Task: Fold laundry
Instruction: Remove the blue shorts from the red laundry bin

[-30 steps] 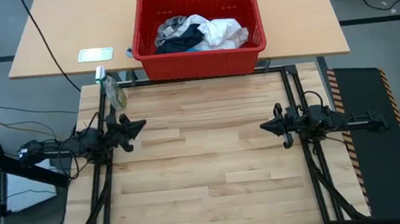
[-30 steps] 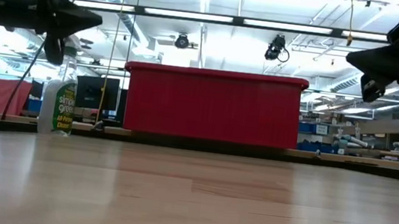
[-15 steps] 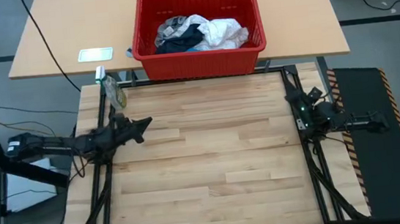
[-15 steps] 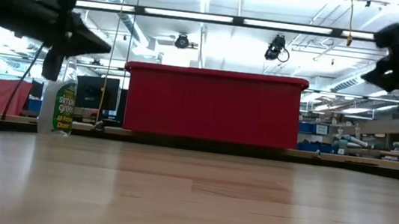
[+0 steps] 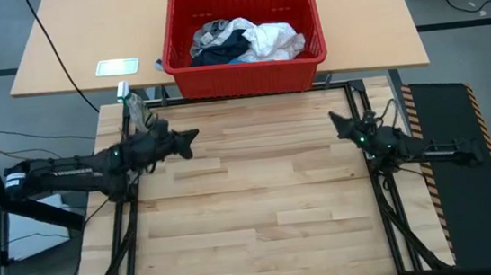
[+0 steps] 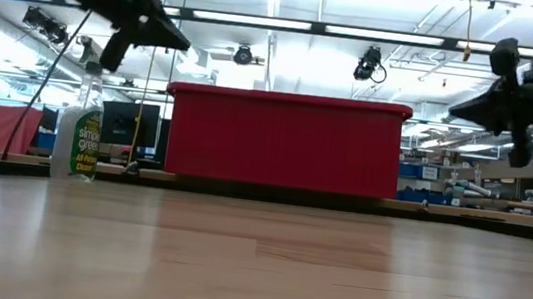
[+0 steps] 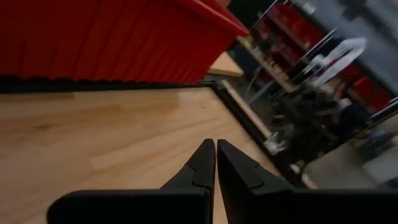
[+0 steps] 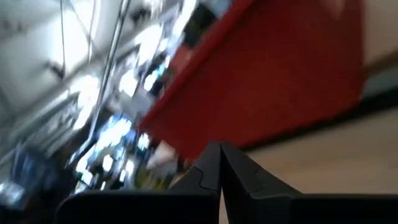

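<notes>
The laundry sits heaped in the red basket at the top centre of the frame, while above the wooden bench the left end effector and right end effector both hover pinched closed, holding nothing.

Laundry: navy, white, grey pcs heaped, crumpled, in basket.
</notes>
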Controlling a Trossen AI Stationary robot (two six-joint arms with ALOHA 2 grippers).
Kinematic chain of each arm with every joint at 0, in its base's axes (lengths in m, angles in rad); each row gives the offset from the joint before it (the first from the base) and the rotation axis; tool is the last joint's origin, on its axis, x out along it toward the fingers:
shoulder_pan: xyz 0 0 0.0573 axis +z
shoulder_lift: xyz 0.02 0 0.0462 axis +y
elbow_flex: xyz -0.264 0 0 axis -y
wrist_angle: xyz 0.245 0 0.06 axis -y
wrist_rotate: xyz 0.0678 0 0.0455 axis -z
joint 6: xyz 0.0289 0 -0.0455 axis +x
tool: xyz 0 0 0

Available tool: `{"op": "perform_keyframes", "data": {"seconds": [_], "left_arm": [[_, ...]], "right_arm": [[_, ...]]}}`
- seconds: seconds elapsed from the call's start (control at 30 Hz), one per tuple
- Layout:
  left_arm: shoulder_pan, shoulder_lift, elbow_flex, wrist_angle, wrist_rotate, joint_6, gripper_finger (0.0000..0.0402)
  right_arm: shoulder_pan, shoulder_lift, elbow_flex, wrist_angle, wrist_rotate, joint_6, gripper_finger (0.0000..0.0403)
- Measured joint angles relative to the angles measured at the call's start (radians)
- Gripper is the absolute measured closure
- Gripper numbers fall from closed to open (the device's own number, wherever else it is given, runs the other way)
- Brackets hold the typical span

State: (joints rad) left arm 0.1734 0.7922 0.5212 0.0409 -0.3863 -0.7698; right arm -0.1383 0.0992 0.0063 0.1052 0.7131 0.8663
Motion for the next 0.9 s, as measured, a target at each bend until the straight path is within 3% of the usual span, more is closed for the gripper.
{"op": "perform_keyframes", "data": {"seconds": [0.13, 0.27, 0.43, 0.57, 0.7, 0.9], "left_arm": [[0.158, 0.078, 0.155, -0.155, 0.093, 0.119, 0.0370], [0.348, 0.191, 0.317, -0.218, 0.194, 0.279, 0.0328], [0.563, 0.417, 0.546, -0.255, 0.455, 0.416, 0.0256], [0.661, 0.623, 0.761, -0.345, 0.614, 0.480, 0.0207], [0.708, 0.806, 0.979, -0.453, 0.642, 0.560, 0.0184], [0.743, 1.038, 1.277, -0.537, 0.643, 0.687, 0.0180]], "right_arm": [[-0.029, 0.095, 0.000, -0.002, -0.203, 0.140, 0.0392], [-0.036, 0.196, 0.019, -0.001, -0.296, 0.271, 0.0393], [-0.036, 0.322, 0.109, 0.006, -0.305, 0.258, 0.0393], [-0.042, 0.430, 0.196, 0.006, -0.280, 0.176, 0.0393], [-0.072, 0.540, 0.281, 0.006, -0.262, 0.123, 0.0393], [-0.128, 0.704, 0.376, 0.006, -0.259, 0.063, 0.0391]]}}
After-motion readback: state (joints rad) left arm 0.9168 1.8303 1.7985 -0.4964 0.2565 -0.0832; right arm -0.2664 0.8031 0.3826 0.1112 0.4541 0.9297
